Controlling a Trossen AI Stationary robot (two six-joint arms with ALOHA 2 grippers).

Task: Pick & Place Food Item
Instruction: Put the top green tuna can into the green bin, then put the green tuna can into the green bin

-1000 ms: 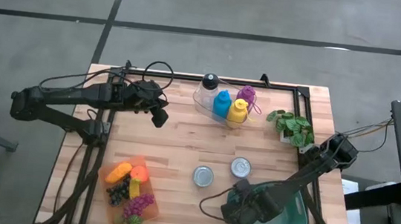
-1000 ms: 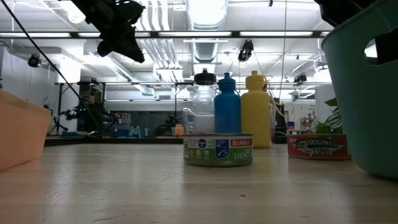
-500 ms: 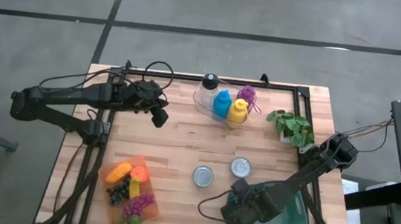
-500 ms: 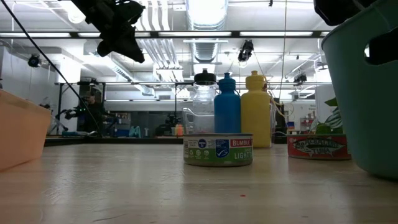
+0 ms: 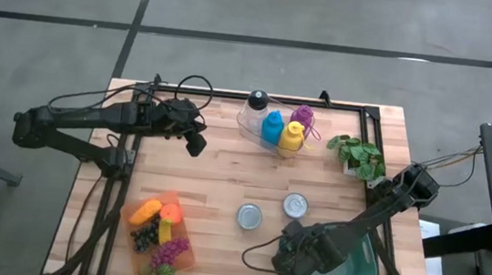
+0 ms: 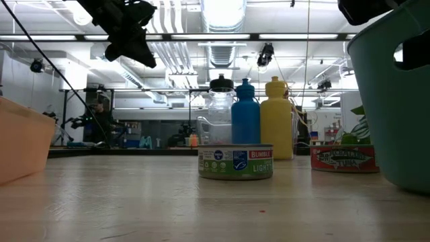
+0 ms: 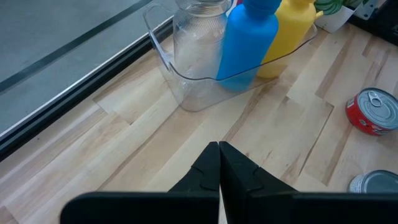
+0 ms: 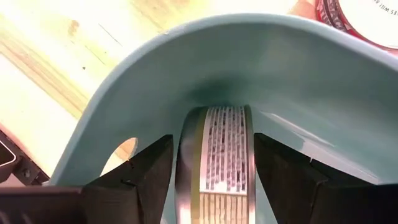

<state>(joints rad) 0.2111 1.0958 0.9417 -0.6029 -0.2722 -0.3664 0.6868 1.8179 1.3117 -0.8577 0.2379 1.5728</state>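
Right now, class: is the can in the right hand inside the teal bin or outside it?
Inside. The can, on edge between the right hand's fingers, has the bin wall curving around it.

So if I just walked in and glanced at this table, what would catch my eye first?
Probably the right gripper dipped into the teal bin at the table's near right corner, holding a can on its edge between its fingers. Next, the orange tray of colourful toy fruit at the near left, and the clear, blue and yellow bottles lined up at the far edge. The left gripper hangs shut and empty above the far left.
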